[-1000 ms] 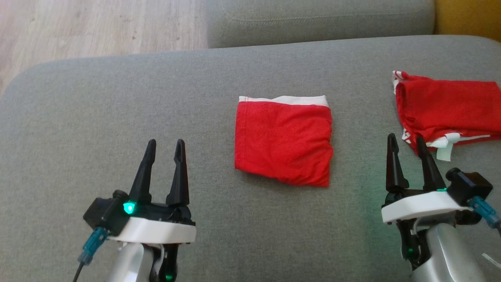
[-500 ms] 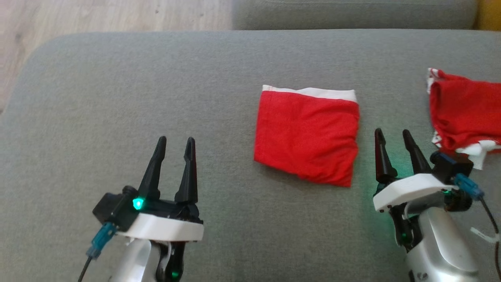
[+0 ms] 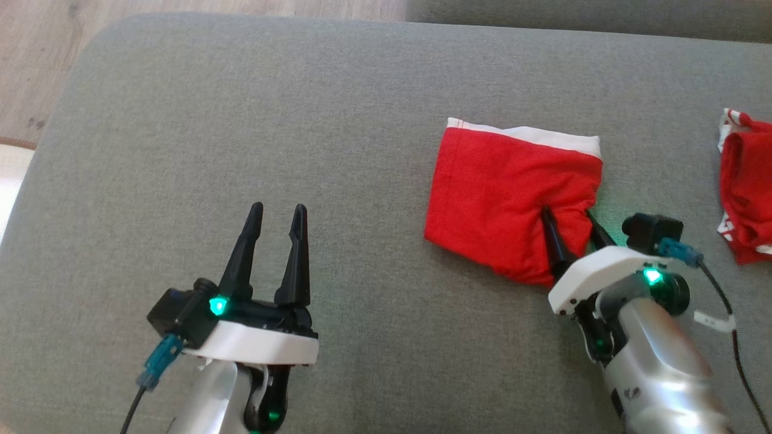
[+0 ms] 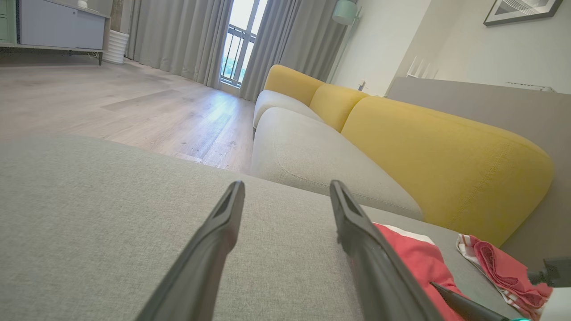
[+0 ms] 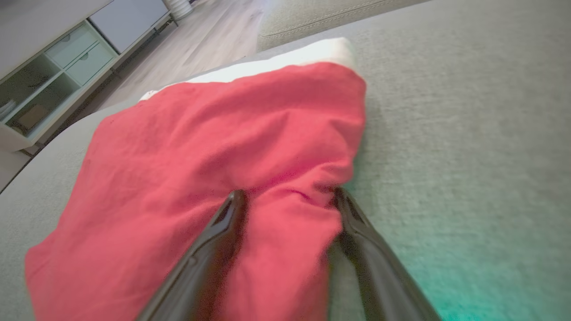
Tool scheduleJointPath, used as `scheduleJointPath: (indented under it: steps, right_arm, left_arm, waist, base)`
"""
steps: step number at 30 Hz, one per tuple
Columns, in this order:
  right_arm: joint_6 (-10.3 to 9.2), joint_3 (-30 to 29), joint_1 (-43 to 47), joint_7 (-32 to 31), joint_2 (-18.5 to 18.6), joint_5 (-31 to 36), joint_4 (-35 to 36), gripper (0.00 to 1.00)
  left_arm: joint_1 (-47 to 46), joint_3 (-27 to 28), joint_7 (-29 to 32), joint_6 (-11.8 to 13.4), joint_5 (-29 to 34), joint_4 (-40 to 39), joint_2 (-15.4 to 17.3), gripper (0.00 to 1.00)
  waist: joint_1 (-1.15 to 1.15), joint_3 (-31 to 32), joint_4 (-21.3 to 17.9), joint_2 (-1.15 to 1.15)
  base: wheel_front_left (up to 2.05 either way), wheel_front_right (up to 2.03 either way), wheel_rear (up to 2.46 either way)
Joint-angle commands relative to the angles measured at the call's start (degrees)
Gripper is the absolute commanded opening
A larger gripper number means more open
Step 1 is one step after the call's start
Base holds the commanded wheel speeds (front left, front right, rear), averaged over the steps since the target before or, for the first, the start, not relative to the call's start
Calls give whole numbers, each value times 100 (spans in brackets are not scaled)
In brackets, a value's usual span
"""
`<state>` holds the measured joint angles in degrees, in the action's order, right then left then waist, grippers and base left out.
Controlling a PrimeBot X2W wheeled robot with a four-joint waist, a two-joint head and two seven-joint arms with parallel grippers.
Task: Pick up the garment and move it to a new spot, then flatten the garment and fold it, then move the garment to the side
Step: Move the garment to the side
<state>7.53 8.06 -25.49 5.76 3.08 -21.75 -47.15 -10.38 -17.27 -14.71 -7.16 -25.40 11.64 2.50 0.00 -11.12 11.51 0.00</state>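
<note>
1. The folded red garment [image 3: 512, 193] lies flat on the grey sofa cushion [image 3: 241, 120], toward 3 o'clock from the middle of the head view. Its white waistband [image 3: 531, 134] runs along its 12 o'clock edge.
2. The right jaws are released and spread wide, straddling the garment's 5 o'clock corner. One finger [image 3: 553, 238] lies over the red cloth. The other stands at the cloth's 3 o'clock edge.
3. In the right wrist view a rumpled ridge of the garment [image 5: 200, 147] sits between the two fingertips. The jaws are not pinched on the cloth.
4. The left jaws are also released, with nothing between the fingers [image 3: 241, 259]. They hover over bare cushion at about 8 o'clock from the garment, well apart from it.
5. A second red garment [image 3: 745, 193], crumpled and trimmed in white, lies at 3 o'clock from the folded one, at the head view's edge and apart from it.
6. The left wrist view shows both red pieces [image 4: 419, 263] low on the cushion at 4 o'clock, with yellow backrests [image 4: 446, 156] behind them.
7. Wooden floor [image 3: 36, 60] shows at 10 o'clock beyond the cushion.
</note>
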Motion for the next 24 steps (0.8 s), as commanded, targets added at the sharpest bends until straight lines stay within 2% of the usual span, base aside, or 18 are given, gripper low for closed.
scheduleJointPath:
  steps: [1,4,5,6,11,18,22,24]
  right_arm:
    - [-4,211,-173,-59,-20,-75,-7,100]
    - [-4,458,-304,-114,-20,-210,-290,100]
    - [-4,546,-345,-110,-20,-216,-363,44]
    - [-4,624,-394,-50,-20,-140,-423,0]
    - [-4,616,-619,357,-20,217,-633,0]
    - [-4,143,-919,642,3,1500,-639,0]
    - [-4,39,-1001,512,292,2216,-242,0]
    - [-4,65,-1014,452,408,2341,-104,0]
  left_arm:
    - [-269,123,-29,-33,-18,-152,38,100]
    - [-281,133,-29,-33,-25,-143,38,100]
    - [-280,142,-29,-33,-25,-140,38,100]
    - [-276,155,-29,-33,-23,-137,38,100]
    - [-220,248,-29,-33,13,-129,38,100]
    - [-165,351,-29,-33,55,-184,38,100]
    - [-147,396,-29,-33,66,-215,38,100]
    - [-148,397,-29,-33,63,-224,38,100]
  waist:
    - [0,-17,33,0]
    - [0,-23,66,0]
    - [0,-20,66,0]
    - [0,-15,58,0]
    - [0,71,-63,0]
    - [0,211,-415,0]
    - [0,253,-631,0]
    - [0,253,-676,0]
  base:
    - [0,0,0]
    - [0,0,0]
    - [0,0,0]
    - [0,0,0]
    - [0,0,0]
    - [0,0,0]
    - [0,0,0]
    - [0,0,0]
